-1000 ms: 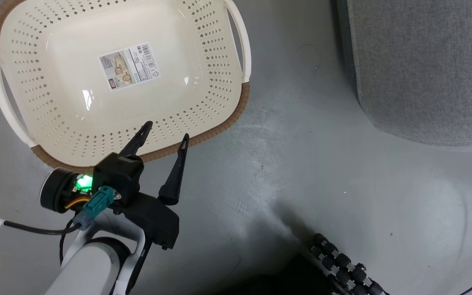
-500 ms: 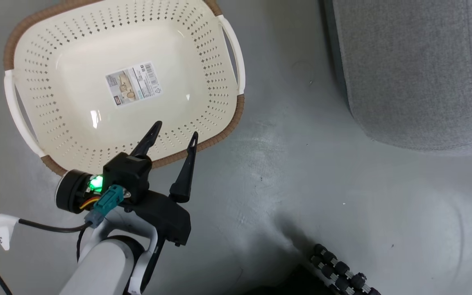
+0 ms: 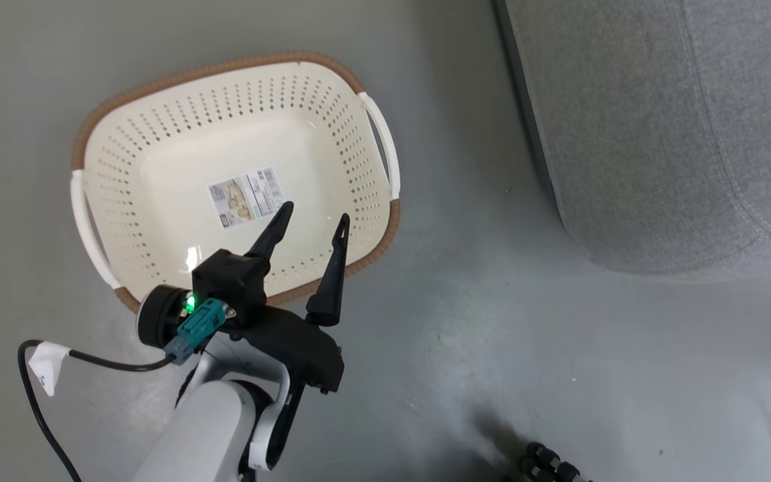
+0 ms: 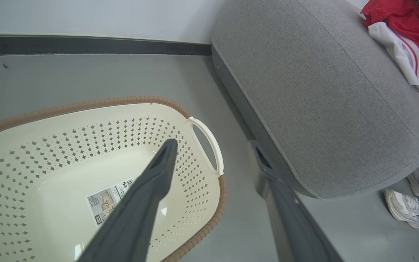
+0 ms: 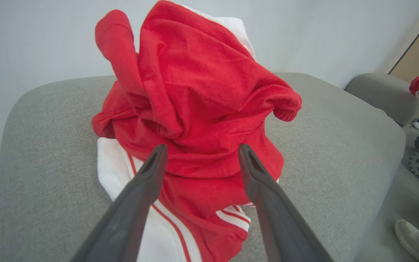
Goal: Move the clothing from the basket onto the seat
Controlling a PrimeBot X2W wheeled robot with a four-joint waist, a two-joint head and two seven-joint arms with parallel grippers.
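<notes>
Clothing heaped on grey seat, left hand and right hand released, grey floor

The basket looks like cream plastic, smooth and glossy, with bright glints on its bottom; its rim is brown and matt with a woven-look texture; the handles are smooth white plastic; the label is printed paper. The seat is light-grey cloth, matt and finely grainy, with stitched seams; the clothing is red cloth, soft, matt and creased; the white fabric under it is smoother, with red stripes. The floor is grey and smooth with a dull sheen; my left jaws end in fingers of matt dark plastic; my right jaws' fingers look the same; my forearm has a pale, glossy shell.
</notes>
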